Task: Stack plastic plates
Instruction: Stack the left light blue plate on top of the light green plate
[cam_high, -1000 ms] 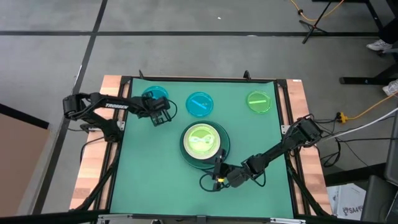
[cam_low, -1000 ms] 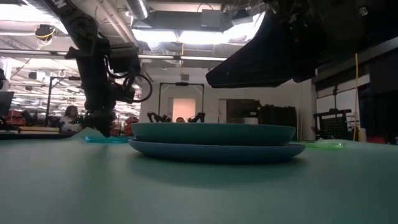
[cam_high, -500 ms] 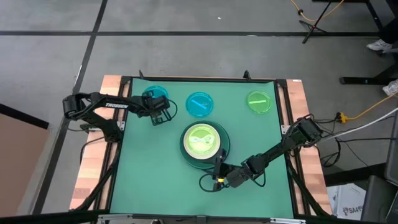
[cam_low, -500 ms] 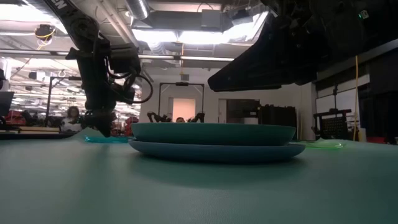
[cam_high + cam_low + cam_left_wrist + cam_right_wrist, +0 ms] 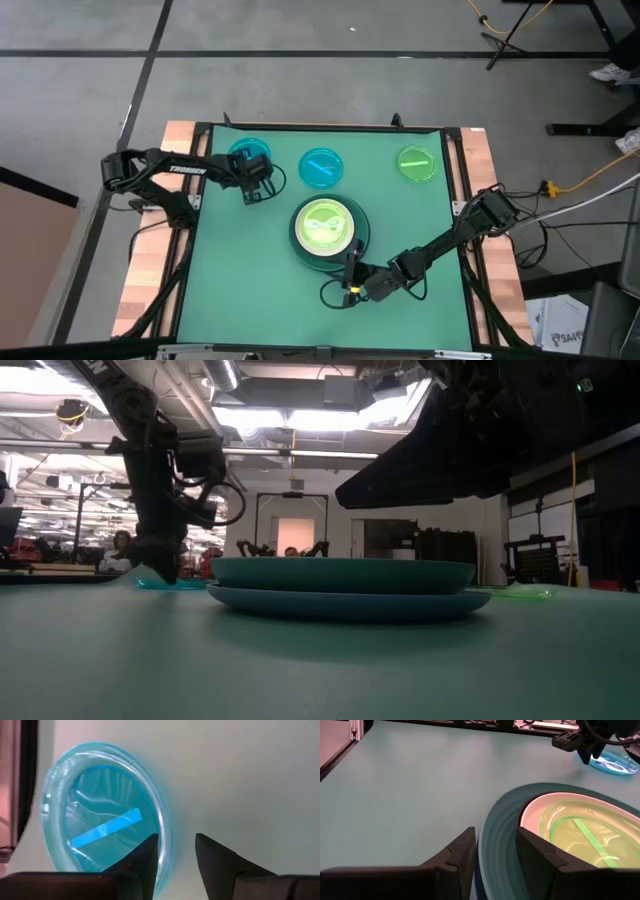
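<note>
Even light overhead, harsh backlight at worktop level

Ceiling lights (image 5: 232, 374) glare in the low view, turning both arms to silhouettes; the stack (image 5: 345, 588) throws a soft shadow, and near fingers (image 5: 142, 862) in wrist views blur dark.

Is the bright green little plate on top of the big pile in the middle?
Yes. In the high view a small bright green plate lies on top of the stack, while another green one sits alone.
</note>
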Motion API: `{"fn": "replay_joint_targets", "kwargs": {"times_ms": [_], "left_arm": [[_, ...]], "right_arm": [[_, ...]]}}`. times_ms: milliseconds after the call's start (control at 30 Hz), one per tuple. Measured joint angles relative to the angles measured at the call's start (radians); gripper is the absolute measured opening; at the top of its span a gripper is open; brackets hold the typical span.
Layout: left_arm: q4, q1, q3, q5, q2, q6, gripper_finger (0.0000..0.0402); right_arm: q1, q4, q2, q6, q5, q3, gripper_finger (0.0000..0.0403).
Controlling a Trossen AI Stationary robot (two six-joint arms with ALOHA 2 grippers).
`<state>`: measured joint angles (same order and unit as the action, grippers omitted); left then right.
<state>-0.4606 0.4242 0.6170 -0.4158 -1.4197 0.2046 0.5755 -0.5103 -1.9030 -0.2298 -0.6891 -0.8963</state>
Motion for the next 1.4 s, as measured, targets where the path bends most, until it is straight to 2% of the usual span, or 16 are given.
{"fn": "replay_joint_targets", "kwargs": {"times_ms": [333, 833, 1033, 1200, 1400], "left_arm": [[0.034, 0.044, 0.000, -0.014, 0.000, 0.009, 0.0124], [0.198, 0.100, -0.088, -0.014, 0.000, 0.041, 0.0124], [0.212, 0.122, -0.093, -0.056, -0.001, 0.032, 0.0124], [0.223, 0.153, -0.093, 0.008, -0.001, 0.018, 0.0124], [0.236, 0.174, -0.093, 0.024, -0.001, -0.007, 0.0111]], "right_arm": [[0.000, 0.006, 0.000, 0.000, 0.000, 0.000, 0.0135], [0.000, 0.005, 0.000, 0.000, 0.000, 0.000, 0.0135], [0.000, 0.004, 0.000, -0.001, 0.000, 0.000, 0.0135], [0.000, 0.005, 0.000, -0.002, 0.000, 0.000, 0.0135], [0.000, 0.006, 0.000, -0.001, 0.000, 0.000, 0.0135]]}}
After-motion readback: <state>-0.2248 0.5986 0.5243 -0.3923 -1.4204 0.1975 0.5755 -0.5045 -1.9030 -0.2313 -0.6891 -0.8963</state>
